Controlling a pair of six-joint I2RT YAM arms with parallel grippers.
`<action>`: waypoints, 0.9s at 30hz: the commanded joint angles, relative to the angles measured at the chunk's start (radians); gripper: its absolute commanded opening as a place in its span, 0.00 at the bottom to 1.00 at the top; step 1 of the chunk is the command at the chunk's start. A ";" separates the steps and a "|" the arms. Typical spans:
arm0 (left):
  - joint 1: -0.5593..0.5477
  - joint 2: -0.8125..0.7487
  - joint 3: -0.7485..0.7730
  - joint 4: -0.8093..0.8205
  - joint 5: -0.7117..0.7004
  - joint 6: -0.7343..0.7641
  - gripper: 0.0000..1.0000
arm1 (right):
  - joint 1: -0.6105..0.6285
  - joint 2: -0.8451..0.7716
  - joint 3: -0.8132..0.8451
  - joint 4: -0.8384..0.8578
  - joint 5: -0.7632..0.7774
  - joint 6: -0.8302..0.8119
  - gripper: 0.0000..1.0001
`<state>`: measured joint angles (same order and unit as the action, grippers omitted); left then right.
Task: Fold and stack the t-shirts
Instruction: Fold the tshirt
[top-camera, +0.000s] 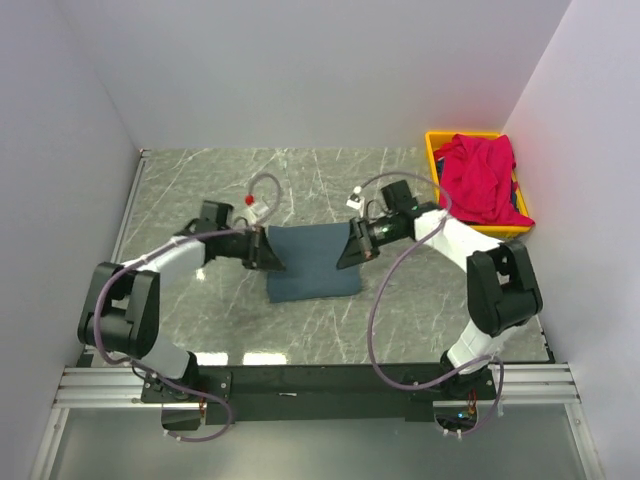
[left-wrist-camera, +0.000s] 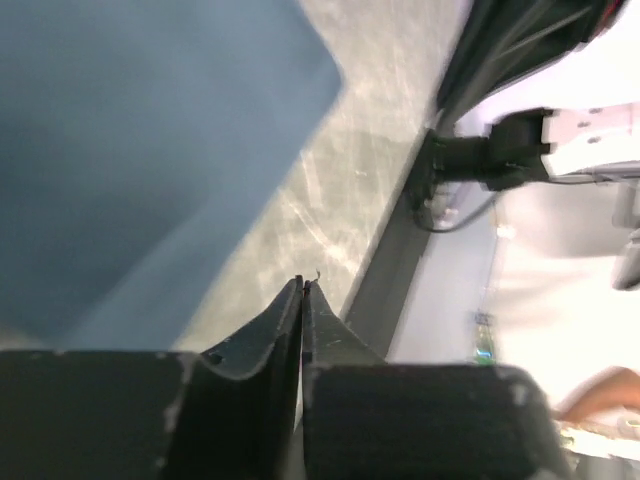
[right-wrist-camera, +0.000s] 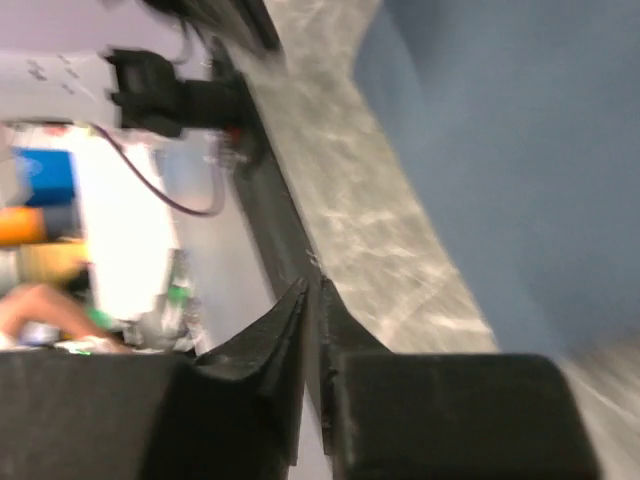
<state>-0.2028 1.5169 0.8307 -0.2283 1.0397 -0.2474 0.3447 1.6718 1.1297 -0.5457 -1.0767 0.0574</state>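
Pressing together at the tips, the fingers of the left gripper (left-wrist-camera: 303, 285) are clenched on nothing; its wrist view shows only a hairline seam between them. The tips sit over bare marble-patterned table (top-camera: 200, 180), just off the edge of the dark blue-grey t-shirt (top-camera: 312, 262), which fills the 10 o'clock part of that view. The tips do not touch the table.

The right gripper (right-wrist-camera: 311, 285) is likewise drawn in, with a thin dark slit between its fingers and nothing in it. The picture is blurred. Its tips also stand over bare table, with the blue-grey cloth at 1 o'clock in its wrist view.

From above, the blue-grey t-shirt lies flat at the table's centre, folded to a compact rectangle with its long side running 9 to 3 o'clock. The left gripper is at its 9 o'clock edge and the right gripper at its 3 o'clock edge, both toward the far corners and pointing inward at each other.

The left arm (top-camera: 170, 260) reaches in from 8 o'clock and the right arm (top-camera: 460, 240) from 4 o'clock.

The crimson red t-shirt (top-camera: 480, 178) is bunched and unfolded in a yellow bin (top-camera: 432, 150) at the table's 2 o'clock corner, well apart from both grippers, with cloth spilling over the bin's right rim.
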 joint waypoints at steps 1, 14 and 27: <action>-0.102 0.037 -0.077 0.353 0.037 -0.294 0.06 | 0.088 0.060 -0.111 0.433 -0.087 0.364 0.10; -0.064 0.439 0.002 0.150 -0.087 -0.104 0.01 | 0.053 0.408 -0.148 0.438 0.024 0.305 0.03; 0.060 0.200 0.129 -0.268 0.072 0.344 0.02 | -0.009 0.083 0.014 0.118 -0.014 0.030 0.15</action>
<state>-0.1680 1.8290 0.8635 -0.3321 1.0748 -0.1200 0.3779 1.8854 1.0405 -0.3531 -1.1027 0.1989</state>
